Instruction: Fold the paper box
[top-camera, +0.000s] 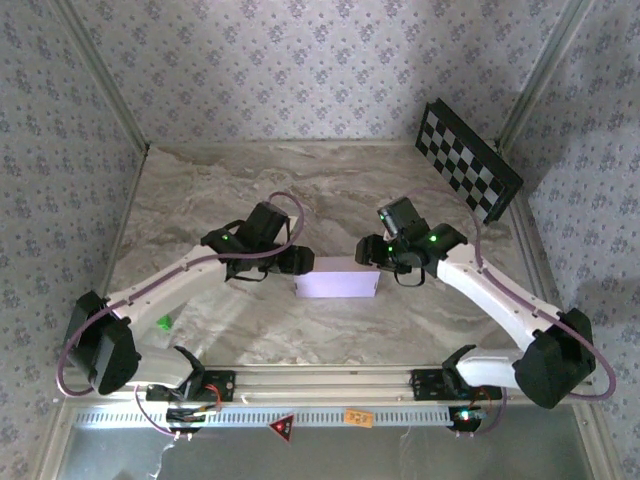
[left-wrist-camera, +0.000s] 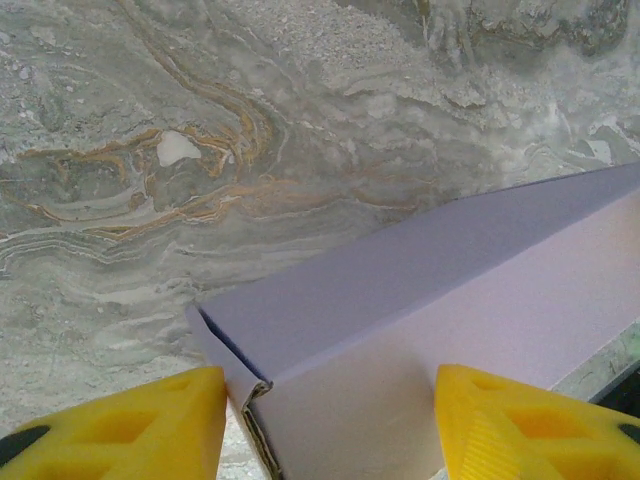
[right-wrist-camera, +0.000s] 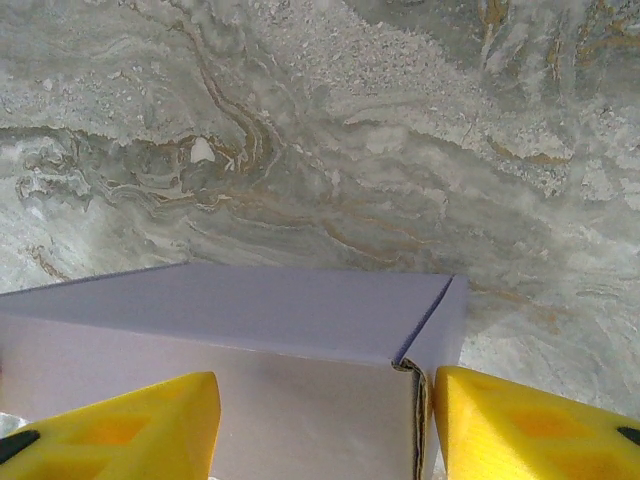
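In the top view the paper box (top-camera: 338, 280) sits on the marbled table (top-camera: 250, 190) just below the centre of the frame. It is a shallow, pale lilac rectangle with its long side running left to right. The 2 arms reach in from the lower corners and meet it, the left gripper (top-camera: 293, 262) at its left end and the right gripper (top-camera: 377, 256) at its right end. A black-and-white checkerboard panel (top-camera: 468, 160) leans against the wall in the upper right, well apart from the box. In the left wrist view the left gripper (left-wrist-camera: 330, 400) has its jaws spread. Its 2 yellow fingers (left-wrist-camera: 130, 430) sit in the lower corners of the frame, and the box (left-wrist-camera: 400, 290) runs from the lower middle up to the right edge. The box's corner seam, gaping a little, lies just beside the lower-left finger; I cannot tell whether they touch. In the right wrist view the right gripper (right-wrist-camera: 328, 400) is likewise parted. The box (right-wrist-camera: 250, 310) fills the lower left and middle, and its folded corner stands right of centre, right up against the lower-right finger (right-wrist-camera: 530, 430).
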